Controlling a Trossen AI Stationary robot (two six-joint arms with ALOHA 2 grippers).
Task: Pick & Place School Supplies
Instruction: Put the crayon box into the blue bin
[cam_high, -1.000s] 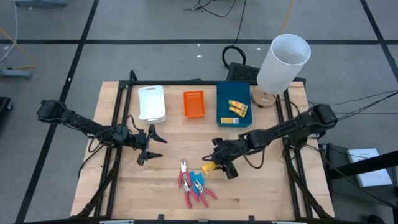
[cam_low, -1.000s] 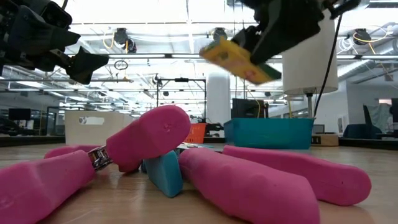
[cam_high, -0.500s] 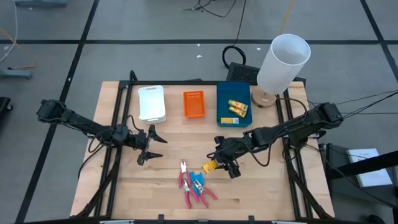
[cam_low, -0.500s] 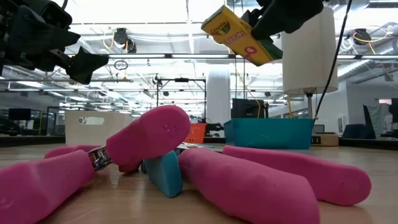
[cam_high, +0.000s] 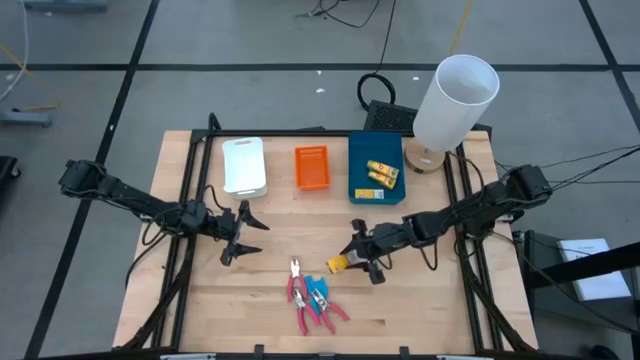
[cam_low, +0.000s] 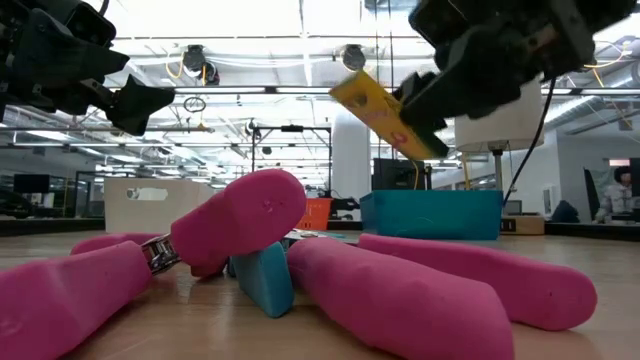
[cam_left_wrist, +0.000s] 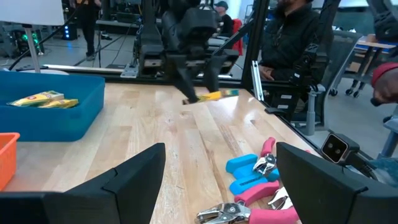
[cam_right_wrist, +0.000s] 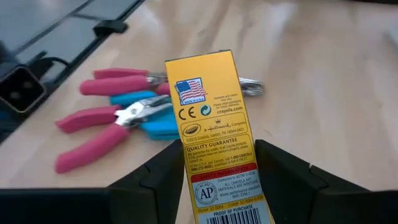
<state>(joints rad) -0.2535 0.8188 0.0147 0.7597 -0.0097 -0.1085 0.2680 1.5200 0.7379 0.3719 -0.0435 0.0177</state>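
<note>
My right gripper is shut on a yellow packet with dark print, held above the table just right of the pile. The pile is pink-handled tools and little light-blue pieces, lying flat on the wood. Three more yellow packets lie in the blue tray. My left gripper is open, above the table's left half, apart from everything. The low view shows the held packet high over the pink handles. My right gripper pinches the yellow packet between its two fingers at the barcode end. It comes nearly level from the table's right. The rest of the packet sticks out past the fingertips. It is lifted clear and tilted, free end higher.
A white tray, an orange tray and the blue tray stand in a row along the far edge. A tall white cylinder stands at the far right corner. Bare wood lies near the right edge. People sit beyond the table.
My right gripper has stayed shut on the packet, which hangs clear of the table. It rose, then came down again a little. Its wrist turned, so the packet tilted more steeply.
</note>
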